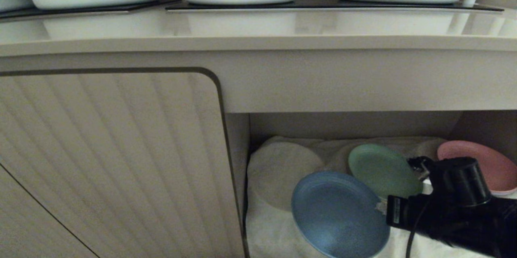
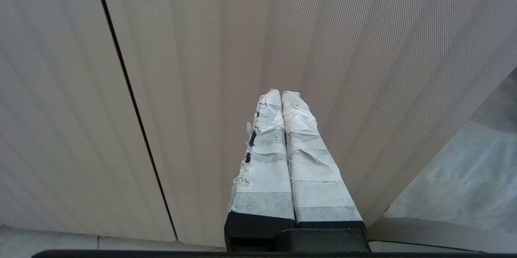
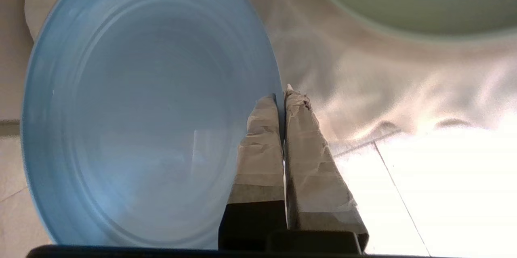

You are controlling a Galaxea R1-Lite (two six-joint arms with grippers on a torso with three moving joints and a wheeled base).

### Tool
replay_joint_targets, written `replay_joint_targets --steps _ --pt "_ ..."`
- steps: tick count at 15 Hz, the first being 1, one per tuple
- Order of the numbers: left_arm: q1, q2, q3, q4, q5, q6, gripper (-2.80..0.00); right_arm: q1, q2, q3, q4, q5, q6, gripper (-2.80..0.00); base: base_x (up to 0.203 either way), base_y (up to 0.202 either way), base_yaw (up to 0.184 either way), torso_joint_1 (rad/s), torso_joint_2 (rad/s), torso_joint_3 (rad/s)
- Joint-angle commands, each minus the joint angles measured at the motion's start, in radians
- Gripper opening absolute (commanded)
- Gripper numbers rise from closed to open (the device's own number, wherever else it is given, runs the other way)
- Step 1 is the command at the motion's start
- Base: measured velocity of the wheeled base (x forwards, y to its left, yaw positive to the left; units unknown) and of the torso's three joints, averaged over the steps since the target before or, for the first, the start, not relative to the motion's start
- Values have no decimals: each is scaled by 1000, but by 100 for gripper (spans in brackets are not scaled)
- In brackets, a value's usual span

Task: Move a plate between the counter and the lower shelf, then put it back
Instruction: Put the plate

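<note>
The black right arm's gripper [image 1: 381, 206] is right up front, its tape-wrapped fingers [image 3: 262, 145] clamped on the rim of the small round light-blue matte plate [image 1: 339, 214], which hangs tilted in the beige-walled lower shelf [image 1: 355, 124] over wrinkly white cloth. An edge pinch like that could slip or swing, clipping the long beige worktop [image 1: 258, 44] or the green plate [image 1: 381, 169] beside it. The left gripper [image 2: 282, 96] sits parked by the cabinet door, fingers together.

No text, label, brand, number or sign can be read anywhere here.
</note>
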Motion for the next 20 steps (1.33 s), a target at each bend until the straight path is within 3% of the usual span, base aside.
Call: replay_joint_targets --steps 1,10,20 --pt "0 0 0 0 1 -2 -280 -1 -76 45 -4 1 3 -280 0 0 0 0 0 0" --pt "0 0 0 0 1 -2 -280 -3 -297 213 15 -2 5 -280 0 0 0 0 0 0" --pt "0 0 0 0 1 -1 -280 -13 -602 260 311 -12 3 -280 0 0 0 0 0 0"
